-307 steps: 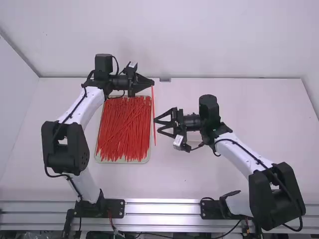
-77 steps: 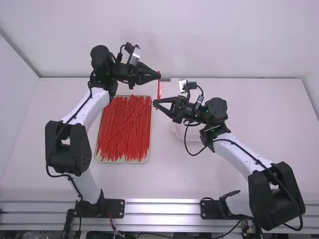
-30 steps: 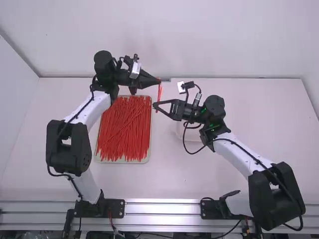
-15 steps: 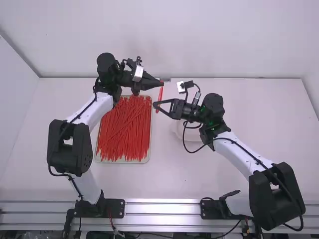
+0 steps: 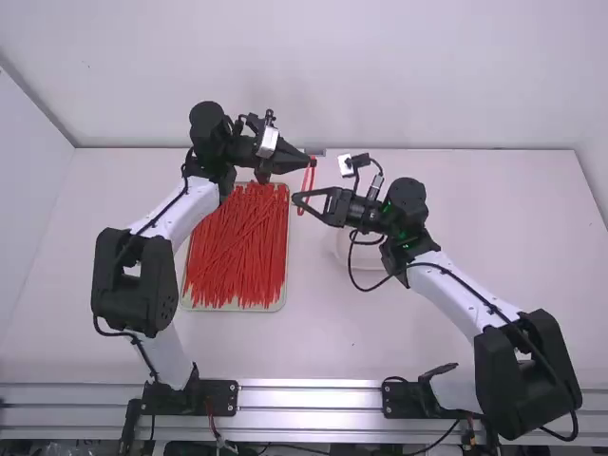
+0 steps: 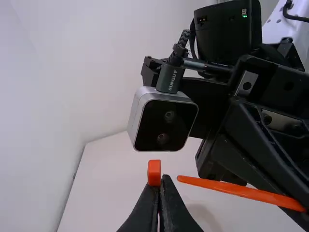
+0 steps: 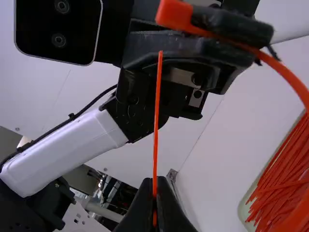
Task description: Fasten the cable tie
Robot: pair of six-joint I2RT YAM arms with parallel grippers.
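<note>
One red cable tie (image 5: pixel 306 188) hangs in the air above the table, bent into a curve between both grippers. My left gripper (image 5: pixel 304 161) is shut on the strap just below its square head (image 6: pixel 154 172), at the curve's upper end. My right gripper (image 5: pixel 296 199) sits just below, shut on the thin tail (image 7: pixel 157 121). In the right wrist view the head (image 7: pixel 169 11) sticks out past the left gripper's fingers (image 7: pixel 227 25), above the tail's tip. In the left wrist view the tail (image 6: pixel 241 191) runs beside the head, apart from it.
A tray (image 5: pixel 234 308) heaped with several red cable ties (image 5: pixel 237 242) lies on the white table under the left arm; the same heap (image 7: pixel 285 193) appears in the right wrist view. A small whitish object (image 5: pixel 342 249) rests on the table beneath the right gripper.
Since the earliest frame both grippers rose a little higher and the right one shut on the tie. In the last second the left gripper swung right, closer to the right gripper, and the tie bowed into a curve.
</note>
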